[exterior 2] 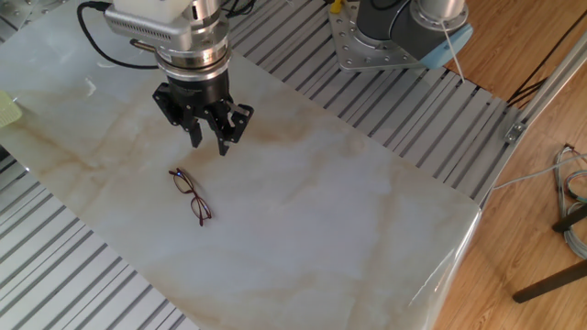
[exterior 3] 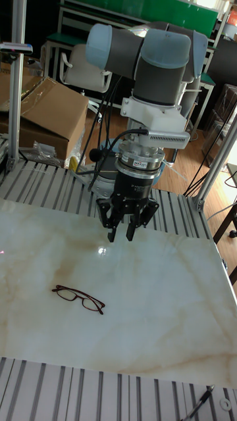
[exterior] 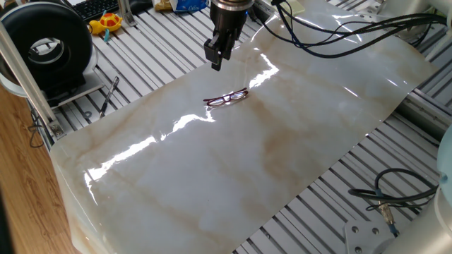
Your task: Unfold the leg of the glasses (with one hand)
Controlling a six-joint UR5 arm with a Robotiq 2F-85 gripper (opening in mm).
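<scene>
The glasses lie folded on the marble-patterned sheet, thin dark-red frame with clear lenses. They also show in the other fixed view and in the tall view. My gripper hangs above the sheet, a short way beyond the glasses and apart from them. It is open, its black fingers point down, and nothing is between them. In one fixed view the gripper appears edge-on, so its fingers overlap.
A black pen-like tool lies on the slatted table left of the sheet. A black round device and a yellow toy stand at the far left. Loose cables lie at the right. The arm's base plate is behind the sheet.
</scene>
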